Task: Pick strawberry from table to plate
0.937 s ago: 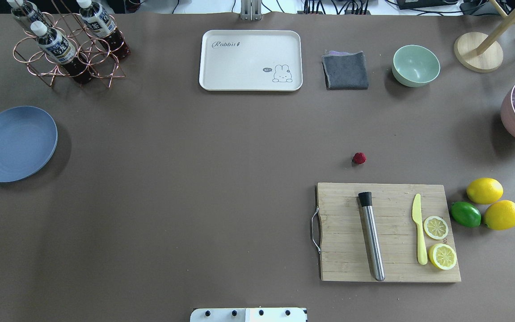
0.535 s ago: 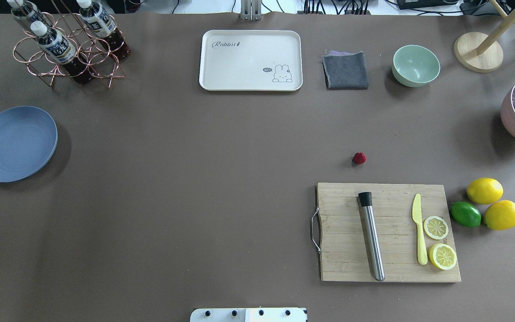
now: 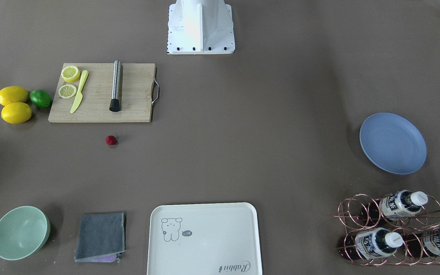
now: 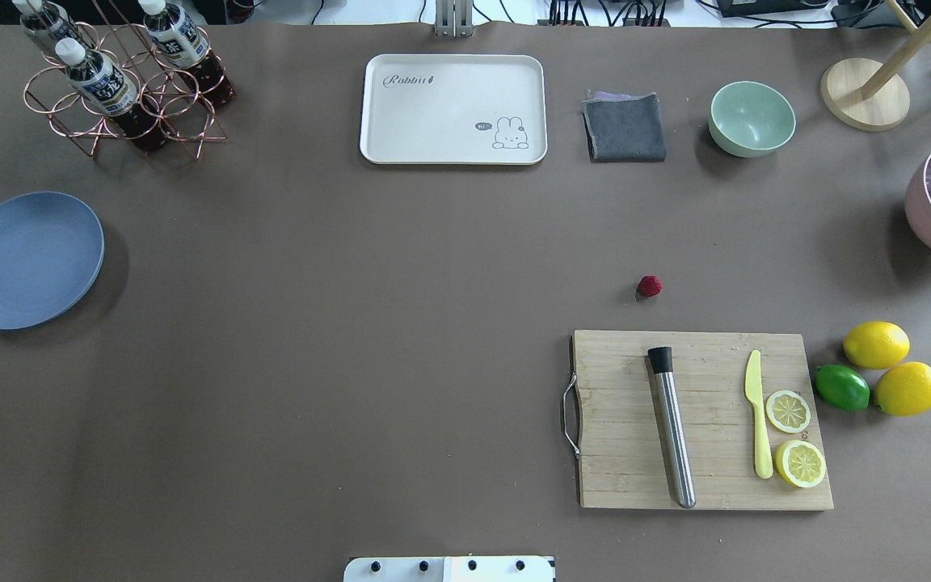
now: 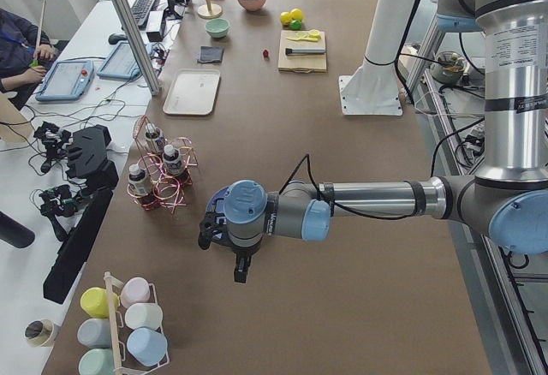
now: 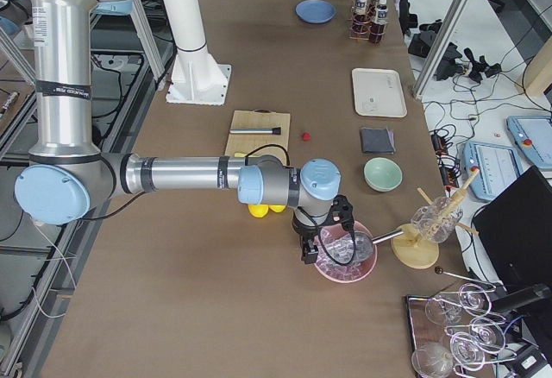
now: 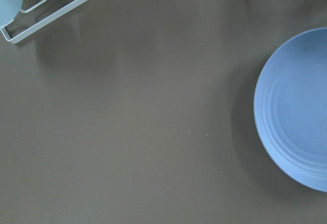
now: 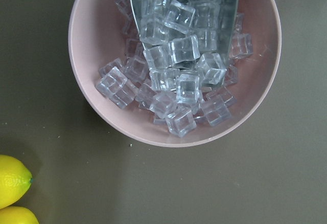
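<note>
The strawberry [image 4: 650, 285] lies alone on the table [image 4: 352, 323], just beyond the cutting board; it also shows in the front-facing view as a strawberry [image 3: 111, 140] below the board. The blue plate [image 4: 25, 259] sits empty at the table's far left edge, and the left wrist view shows the plate [image 7: 301, 111] at its right side. My left gripper [image 5: 242, 270] hangs over the table beside the plate, seen only from the left end. My right gripper [image 6: 306, 253] hovers above the pink ice bowl, seen only from the right end. I cannot tell whether either is open or shut.
A wooden cutting board [image 4: 700, 420] holds a steel muddler, a yellow knife and lemon halves. Two lemons and a lime [image 4: 841, 386] lie to its right. A cream tray [image 4: 453, 109], grey cloth [image 4: 625, 128], green bowl [image 4: 751, 118], bottle rack [image 4: 122, 81] and pink ice bowl [image 8: 173, 60] line the edges.
</note>
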